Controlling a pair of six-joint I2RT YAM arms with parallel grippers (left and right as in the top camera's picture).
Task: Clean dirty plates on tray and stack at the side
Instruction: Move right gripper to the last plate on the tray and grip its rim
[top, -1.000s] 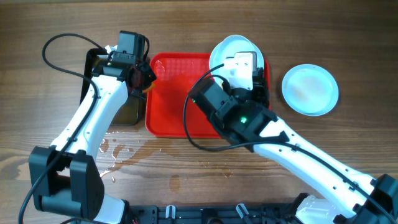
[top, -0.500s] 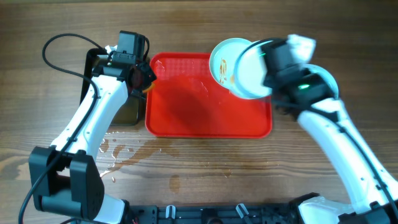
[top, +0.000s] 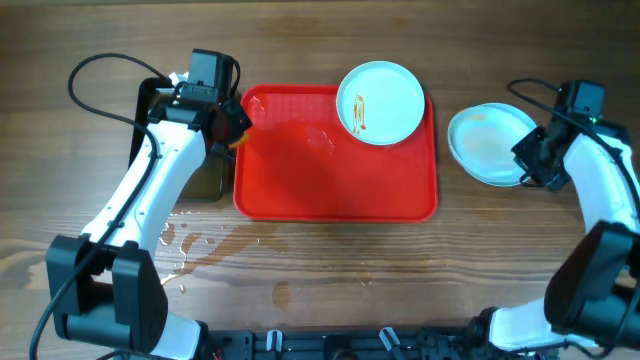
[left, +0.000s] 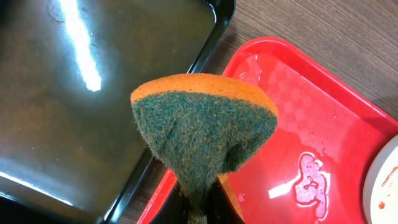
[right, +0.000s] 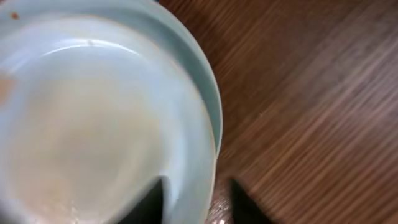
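Note:
The red tray (top: 330, 185) lies mid-table; its wet left end shows in the left wrist view (left: 323, 143). One plate (top: 380, 103) with a reddish sauce streak sits in the tray's far right corner; its edge shows in the left wrist view (left: 387, 186). Right of the tray, a pale plate (top: 484, 138) lies offset on another plate (top: 512, 172). My right gripper (top: 528, 165) (right: 200, 202) straddles the top plate's (right: 93, 124) near-right rim, opening; the lower plate's rim (right: 198, 59) peeks out. My left gripper (top: 226, 124) (left: 202, 211) is shut on an orange-and-green sponge (left: 205, 130), held over the tray's left edge.
A black pan (top: 150, 98) of brownish water (left: 74, 93) stands left of the tray, close beside it. Water drops and puddles (top: 195, 248) lie on the wooden table in front of the pan and tray. Cables run along both arms.
My right arm lifted a plate off the tray, swung it right and set it on the plate beside the tray. One plate is left on the tray. The left arm has not moved.

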